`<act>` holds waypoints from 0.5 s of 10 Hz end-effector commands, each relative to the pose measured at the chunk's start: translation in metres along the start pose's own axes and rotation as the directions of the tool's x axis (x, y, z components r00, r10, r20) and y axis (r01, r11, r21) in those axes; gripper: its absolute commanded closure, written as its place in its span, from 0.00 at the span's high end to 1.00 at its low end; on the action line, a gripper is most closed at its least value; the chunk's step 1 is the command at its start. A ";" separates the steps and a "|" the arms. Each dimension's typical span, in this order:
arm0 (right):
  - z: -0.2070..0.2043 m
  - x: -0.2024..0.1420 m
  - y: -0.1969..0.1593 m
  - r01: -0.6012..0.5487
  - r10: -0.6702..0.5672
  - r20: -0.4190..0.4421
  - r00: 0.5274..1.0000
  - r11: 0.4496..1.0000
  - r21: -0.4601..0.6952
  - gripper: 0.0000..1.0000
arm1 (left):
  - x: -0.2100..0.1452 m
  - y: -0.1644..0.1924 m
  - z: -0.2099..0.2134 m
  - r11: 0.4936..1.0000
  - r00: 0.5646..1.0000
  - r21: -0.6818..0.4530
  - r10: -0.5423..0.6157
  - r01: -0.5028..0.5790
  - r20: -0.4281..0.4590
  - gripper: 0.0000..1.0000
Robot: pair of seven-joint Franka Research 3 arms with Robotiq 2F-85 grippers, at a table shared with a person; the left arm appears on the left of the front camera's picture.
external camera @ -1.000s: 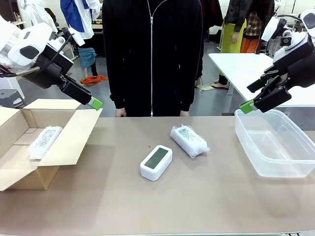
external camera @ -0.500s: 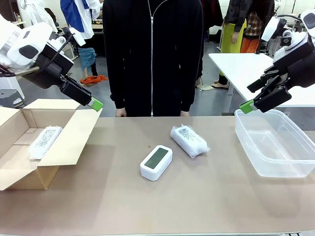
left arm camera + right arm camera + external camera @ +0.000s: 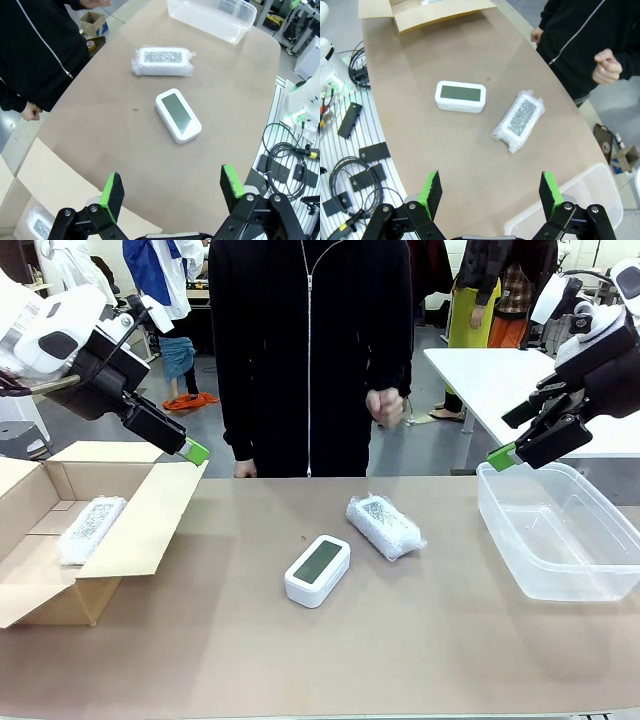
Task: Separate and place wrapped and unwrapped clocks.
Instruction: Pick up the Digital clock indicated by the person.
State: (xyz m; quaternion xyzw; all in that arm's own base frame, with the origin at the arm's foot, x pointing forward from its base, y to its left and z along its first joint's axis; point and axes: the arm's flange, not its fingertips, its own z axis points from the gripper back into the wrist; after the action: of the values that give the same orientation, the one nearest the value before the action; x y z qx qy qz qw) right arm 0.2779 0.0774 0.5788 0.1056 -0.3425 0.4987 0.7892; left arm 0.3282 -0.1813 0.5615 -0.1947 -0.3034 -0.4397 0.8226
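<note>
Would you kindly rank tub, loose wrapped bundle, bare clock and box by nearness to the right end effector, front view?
1. Plastic tub, below the right end effector.
2. Wrapped bundle, table centre.
3. Bare clock, centre-left.
4. Cardboard box, far left.

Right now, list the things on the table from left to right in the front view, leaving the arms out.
cardboard box → unwrapped clock → wrapped clock → clear plastic tub
</note>
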 end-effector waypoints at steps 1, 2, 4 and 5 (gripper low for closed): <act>-0.002 0.000 0.000 0.001 -0.002 0.007 1.000 1.000 0.020 1.00 | 0.000 0.001 0.000 1.000 1.000 0.009 0.001 -0.001 0.007 1.00; -0.002 0.000 0.000 0.001 -0.002 0.007 1.000 1.000 0.020 1.00 | 0.000 0.001 0.000 1.000 1.000 0.009 0.001 -0.001 0.007 1.00; -0.002 0.000 0.000 0.001 -0.002 0.007 1.000 1.000 0.020 1.00 | 0.000 0.001 0.000 1.000 1.000 0.009 0.001 -0.001 0.007 1.00; -0.002 0.000 0.000 0.001 -0.002 0.007 1.000 1.000 0.020 1.00 | 0.000 0.001 0.000 1.000 1.000 0.009 0.001 -0.001 0.007 1.00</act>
State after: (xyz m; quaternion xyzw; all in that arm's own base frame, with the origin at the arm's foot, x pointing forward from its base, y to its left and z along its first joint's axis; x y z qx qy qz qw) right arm 0.2779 0.0774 0.5788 0.1056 -0.3425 0.4987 0.7892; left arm 0.3282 -0.1813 0.5615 -0.1947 -0.3034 -0.4396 0.8226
